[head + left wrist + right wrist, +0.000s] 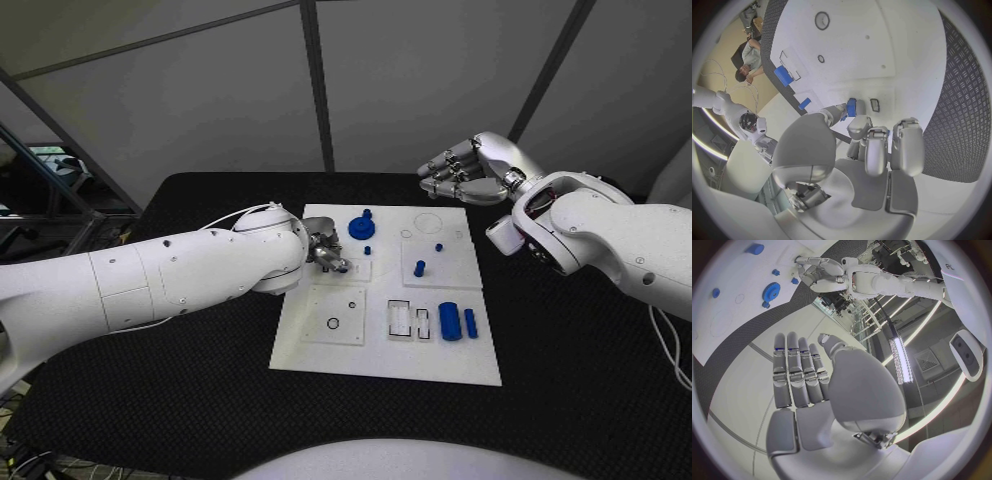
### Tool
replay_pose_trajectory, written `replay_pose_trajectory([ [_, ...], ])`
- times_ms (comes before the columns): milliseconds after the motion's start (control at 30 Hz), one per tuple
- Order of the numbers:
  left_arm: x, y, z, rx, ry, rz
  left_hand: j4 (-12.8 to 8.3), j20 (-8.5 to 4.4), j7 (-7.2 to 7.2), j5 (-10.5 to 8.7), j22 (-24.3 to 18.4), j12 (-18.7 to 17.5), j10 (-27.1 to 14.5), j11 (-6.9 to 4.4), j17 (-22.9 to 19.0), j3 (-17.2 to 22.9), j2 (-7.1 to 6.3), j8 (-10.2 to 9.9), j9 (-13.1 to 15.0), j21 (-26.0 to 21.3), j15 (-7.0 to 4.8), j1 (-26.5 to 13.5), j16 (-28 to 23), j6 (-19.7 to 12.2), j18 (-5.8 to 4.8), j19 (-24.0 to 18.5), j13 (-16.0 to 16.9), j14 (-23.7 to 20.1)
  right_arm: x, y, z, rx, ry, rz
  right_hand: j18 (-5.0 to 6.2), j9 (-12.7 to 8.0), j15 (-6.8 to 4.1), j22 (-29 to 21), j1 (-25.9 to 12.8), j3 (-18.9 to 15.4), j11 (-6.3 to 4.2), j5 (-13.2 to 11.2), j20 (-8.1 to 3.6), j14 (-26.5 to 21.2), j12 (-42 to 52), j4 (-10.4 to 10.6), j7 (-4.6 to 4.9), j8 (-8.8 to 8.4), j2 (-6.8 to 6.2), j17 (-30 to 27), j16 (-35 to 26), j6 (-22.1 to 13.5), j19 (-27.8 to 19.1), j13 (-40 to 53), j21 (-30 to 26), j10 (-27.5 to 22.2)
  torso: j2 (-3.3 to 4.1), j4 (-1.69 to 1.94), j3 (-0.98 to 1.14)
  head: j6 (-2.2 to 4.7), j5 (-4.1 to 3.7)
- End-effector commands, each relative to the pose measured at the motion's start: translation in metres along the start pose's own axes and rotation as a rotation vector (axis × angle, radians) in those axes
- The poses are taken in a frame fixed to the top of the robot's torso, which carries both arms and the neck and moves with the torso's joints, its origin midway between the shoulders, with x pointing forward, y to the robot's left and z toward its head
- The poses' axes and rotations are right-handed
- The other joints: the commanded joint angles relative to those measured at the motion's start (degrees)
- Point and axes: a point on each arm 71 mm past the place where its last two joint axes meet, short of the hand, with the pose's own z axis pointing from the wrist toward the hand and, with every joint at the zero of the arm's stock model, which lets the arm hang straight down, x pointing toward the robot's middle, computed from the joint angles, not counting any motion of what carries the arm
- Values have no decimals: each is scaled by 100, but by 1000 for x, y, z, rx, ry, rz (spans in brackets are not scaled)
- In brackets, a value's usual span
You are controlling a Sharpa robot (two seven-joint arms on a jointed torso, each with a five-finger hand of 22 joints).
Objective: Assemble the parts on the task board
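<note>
The white task board (378,352) lies mid-table. At its far end a blue gear (361,227) sits on its post, also seen as the gear (771,291). Small blue pegs (420,268) stand near the middle. A blue cylinder (450,321) and a blue bar (470,322) lie at the near right. My left hand (329,254) hovers at the board's left edge with fingers curled in; a short blue peg (368,250) stands just past its thumb, and another blue piece is held between the thumb and finger tips. My right hand (469,170) is raised beyond the far right corner, fingers straight, holding nothing.
Two rectangular slots (407,319) and a black ring (335,323) mark the near half of the board. Black matting (188,400) surrounds the board. Grey panel walls stand behind the table's far edge.
</note>
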Motion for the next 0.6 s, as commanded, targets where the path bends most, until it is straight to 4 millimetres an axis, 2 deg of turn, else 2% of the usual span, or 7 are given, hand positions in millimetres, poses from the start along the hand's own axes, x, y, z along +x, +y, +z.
replay_pose_trajectory([
  [33, 5, 0, 0, -7, 34, -7, -597, 16, 1, 22, 379, 12, 42, 0, 1501, 638, 111, 16, 1, 25, -28, 35, 30, 46, -114, 37, -3, 603, 0, 1, 1, -10, 6, 0, 21, 4, 2, -6, -5, 27, 4, 19, 6, 40, 22, -4, 3, 7, -2, -7, -21, 30, 53, -8, -40, 13, -1, 2, 3, -18, 1],
  [300, 3, 3, 1, -15, 50, -2, -601, 16, 1, 21, 384, 24, 50, 0, 1505, 646, 123, 19, 3, 29, -29, 37, 33, 47, -115, 40, 12, 604, 1, 1, 1, -9, 8, 0, 22, 4, 0, -10, 11, 38, 3, 20, 3, 41, 23, -18, 3, 8, -2, -9, -23, 31, 58, -8, -46, 13, -4, -2, 4, -29, 3],
  [600, -1, 3, 1, -18, 60, -15, -562, 15, -5, 22, 406, 47, 82, -1, 1507, 653, 201, 40, 5, 39, -27, -66, 35, 94, -120, 51, 30, 604, 1, 0, 2, -6, 10, 0, 22, 5, 0, -12, 20, 43, 2, 22, 2, 42, 23, -27, 3, 8, -3, -10, -25, 31, 61, -8, -48, 13, -3, 0, 2, -31, 5],
])
